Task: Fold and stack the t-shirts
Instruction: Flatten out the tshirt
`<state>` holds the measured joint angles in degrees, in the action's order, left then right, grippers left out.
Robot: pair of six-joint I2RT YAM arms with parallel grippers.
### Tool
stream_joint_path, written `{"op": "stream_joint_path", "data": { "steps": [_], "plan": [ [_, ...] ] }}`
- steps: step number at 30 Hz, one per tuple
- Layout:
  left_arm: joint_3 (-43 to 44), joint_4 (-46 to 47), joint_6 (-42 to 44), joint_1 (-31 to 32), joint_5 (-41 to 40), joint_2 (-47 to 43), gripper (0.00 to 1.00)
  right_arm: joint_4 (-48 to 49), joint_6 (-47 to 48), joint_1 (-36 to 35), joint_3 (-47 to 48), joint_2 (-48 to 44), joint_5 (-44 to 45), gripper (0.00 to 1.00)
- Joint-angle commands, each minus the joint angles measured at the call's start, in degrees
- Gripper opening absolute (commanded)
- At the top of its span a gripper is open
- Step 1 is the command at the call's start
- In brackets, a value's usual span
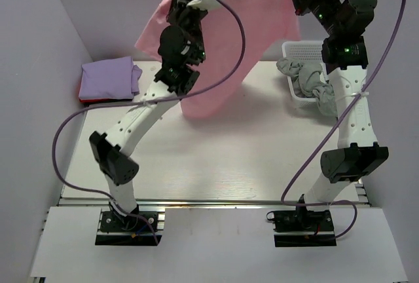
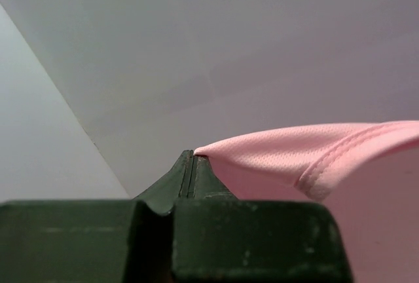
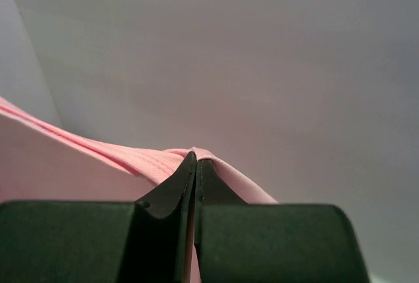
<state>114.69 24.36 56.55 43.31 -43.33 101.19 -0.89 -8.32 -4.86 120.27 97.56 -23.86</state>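
— Where's the pink t-shirt?

— Up in the air over the far side of the desk, spread wide between the two arms. It sags in the middle, and one long corner hangs down left of centre. I can't tell whether that corner touches the surface.

— Who's got it?

— Both. The left hand is pinched tight on a hemmed edge, with the fingers pressed together and the cloth running off to the right. The right hand is clamped just as tight on a fold at the other end, and a seam runs away to its left.

— And the other shirts?

— The lavender t-shirt lies folded at the far left corner of the desk. The red t-shirt is under it, showing only as a thin strip along the near edge.

— Anything else there?

— A white basket at the far right. Some grey cloth spills over its near rim, partly behind the right arm.
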Motion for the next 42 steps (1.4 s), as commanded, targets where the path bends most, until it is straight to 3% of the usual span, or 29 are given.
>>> {"op": "stream_joint_path", "data": {
  "steps": [1, 6, 13, 22, 28, 33, 42],
  "plan": [
    [7.28, 0.78, 0.05, -5.07, 1.85, 4.26, 0.00, 11.58, 0.41, 0.73, 1.29, 1.14, 1.97, 0.00],
    [17.13, -0.37, -1.71, -11.48, 6.94, 11.31, 0.00, 20.12, -0.03, 0.82, 2.86, 5.88, 1.97, 0.00],
    [17.84, 2.01, -5.93, -17.46, 14.93, 11.31, 0.00, 24.53, 2.25, 0.82, 9.19, 10.02, 4.43, 0.00],
    [14.25, -0.97, -4.61, -17.47, 15.38, 4.03, 0.00, 22.77, 5.85, 0.73, 2.53, 2.64, 5.05, 0.00],
    [6.60, -3.52, -4.00, -16.33, 15.38, -5.64, 0.00, 19.34, 7.17, 0.64, -3.01, -5.26, 4.78, 0.00],
    [2.91, -10.10, -8.38, -16.33, 18.36, -14.25, 0.00, 16.62, 7.35, 0.73, -6.27, -12.82, 5.14, 0.00],
    [-15.81, -16.63, -13.13, -16.33, 40.07, -38.50, 0.00, 12.14, 8.05, 0.65, -16.18, -28.91, 6.46, 0.00]
  ]
}}
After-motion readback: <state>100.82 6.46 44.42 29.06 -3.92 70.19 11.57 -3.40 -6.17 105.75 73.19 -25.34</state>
